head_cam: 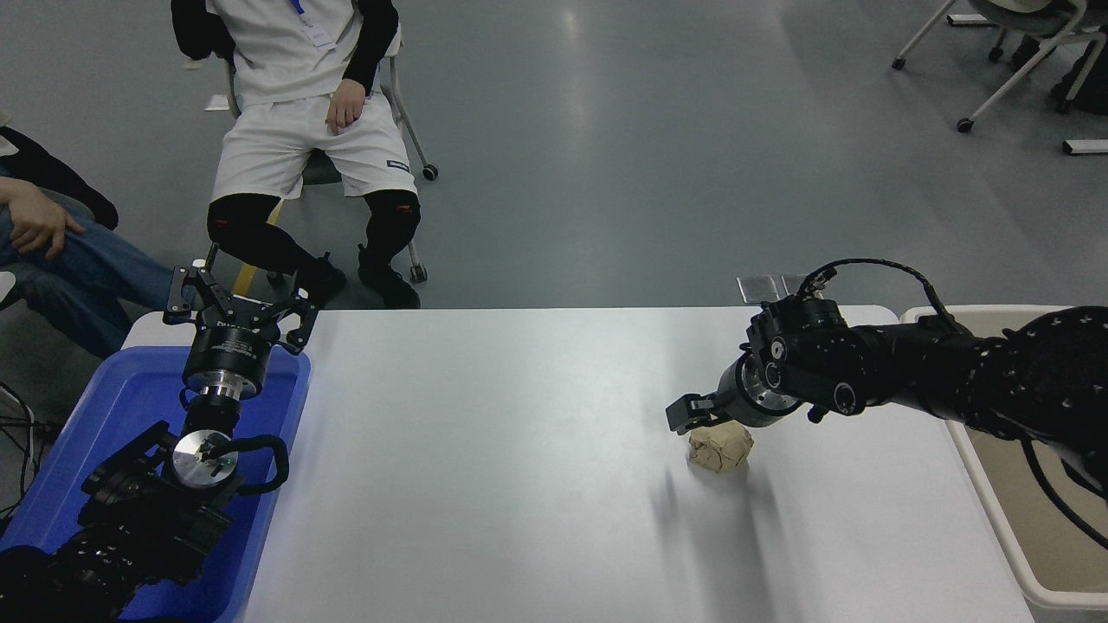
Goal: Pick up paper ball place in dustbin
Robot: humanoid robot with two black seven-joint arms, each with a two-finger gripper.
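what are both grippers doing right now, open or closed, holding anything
Left gripper: open, holding nothing, parked over the blue tray.
Right gripper: just above the paper ball, not holding it; open.

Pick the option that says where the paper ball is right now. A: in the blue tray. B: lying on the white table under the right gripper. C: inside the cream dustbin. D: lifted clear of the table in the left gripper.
B: the paper ball rests on the white table, with the right gripper just above it.
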